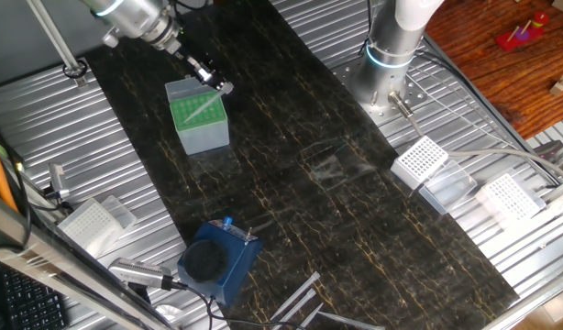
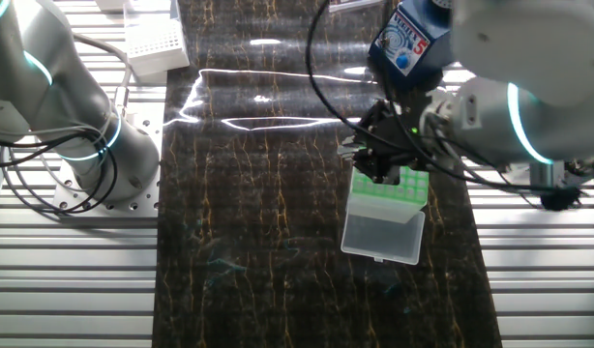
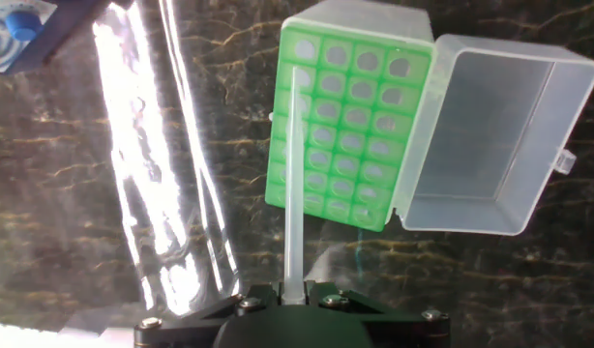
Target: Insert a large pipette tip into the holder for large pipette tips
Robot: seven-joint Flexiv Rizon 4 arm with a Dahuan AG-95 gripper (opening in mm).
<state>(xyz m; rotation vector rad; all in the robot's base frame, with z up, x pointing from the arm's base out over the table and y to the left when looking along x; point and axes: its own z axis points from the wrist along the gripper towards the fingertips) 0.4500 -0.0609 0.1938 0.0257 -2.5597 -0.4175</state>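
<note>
The holder for large pipette tips point(image 3: 349, 126) is a pale translucent box with a bright green grid of holes and its lid point(image 3: 490, 135) hinged open to the right. It also shows as the green-topped holder point(image 1: 198, 115) and, from the other side, as the same holder point(image 2: 389, 191). My gripper point(image 3: 293, 286) is shut on the thick end of the large pipette tip point(image 3: 295, 174), a long whitish cone. Its point reaches the grid's left column near the far edge. In one fixed view the gripper point(image 1: 219, 84) hovers just above the box, with the pipette tip point(image 1: 201, 109) slanting across the green top.
A dark blue block with a round black top point(image 1: 213, 261) stands near the front. White perforated racks point(image 1: 419, 160) lie at the right and another rack point(image 1: 87, 223) at the left. A second arm's base point(image 1: 387, 64) stands at the back. Loose tubes point(image 1: 295, 302) lie at the front edge.
</note>
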